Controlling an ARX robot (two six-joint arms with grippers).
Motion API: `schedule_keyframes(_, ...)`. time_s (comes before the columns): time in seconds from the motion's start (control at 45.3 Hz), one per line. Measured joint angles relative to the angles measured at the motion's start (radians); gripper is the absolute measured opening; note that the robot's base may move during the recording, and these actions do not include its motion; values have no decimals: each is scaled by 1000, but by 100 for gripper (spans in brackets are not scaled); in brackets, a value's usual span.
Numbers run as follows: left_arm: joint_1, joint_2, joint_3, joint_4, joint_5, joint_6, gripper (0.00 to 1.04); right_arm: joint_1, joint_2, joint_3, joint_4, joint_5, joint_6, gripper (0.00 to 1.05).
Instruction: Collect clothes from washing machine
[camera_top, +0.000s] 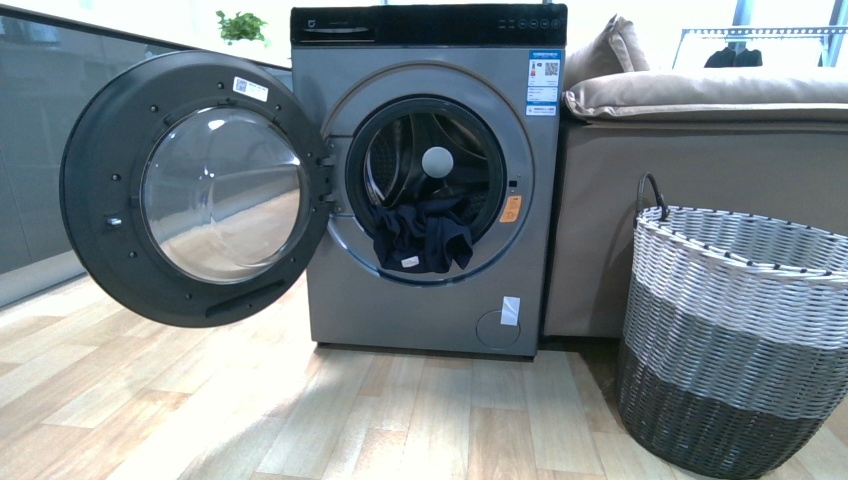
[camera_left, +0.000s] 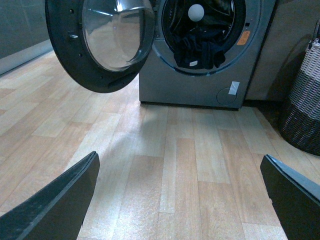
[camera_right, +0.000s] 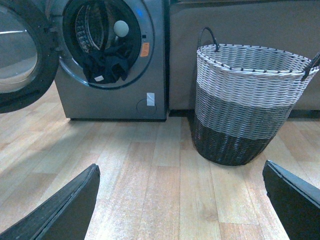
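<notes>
The grey washing machine (camera_top: 440, 300) stands ahead with its round door (camera_top: 195, 190) swung open to the left. Dark clothes (camera_top: 425, 235) with a small white label hang over the drum's lower rim. They also show in the left wrist view (camera_left: 199, 51) and the right wrist view (camera_right: 106, 65). A white ball (camera_top: 437, 161) sits in the drum above them. My left gripper (camera_left: 182, 200) is open and empty, low over the wood floor, well short of the machine. My right gripper (camera_right: 182, 200) is open and empty, also low over the floor. Neither arm shows in the front view.
A grey-and-white woven basket (camera_top: 735, 330) stands on the floor right of the machine, also in the right wrist view (camera_right: 250, 100). A beige sofa (camera_top: 700, 150) is behind it. The open door juts out at the left. Wood floor (camera_top: 350, 420) lies between me and the machine.
</notes>
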Motion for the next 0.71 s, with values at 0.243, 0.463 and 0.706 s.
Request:
schedule_keyframes(0.243,0,0,0,0,0,0,98,0,0,0,0,0,0,97)
schedule_keyframes(0.463,0,0,0,0,0,0,98,0,0,0,0,0,0,97)
schedule_keyframes(0.706,0,0,0,0,0,0,98,0,0,0,0,0,0,97)
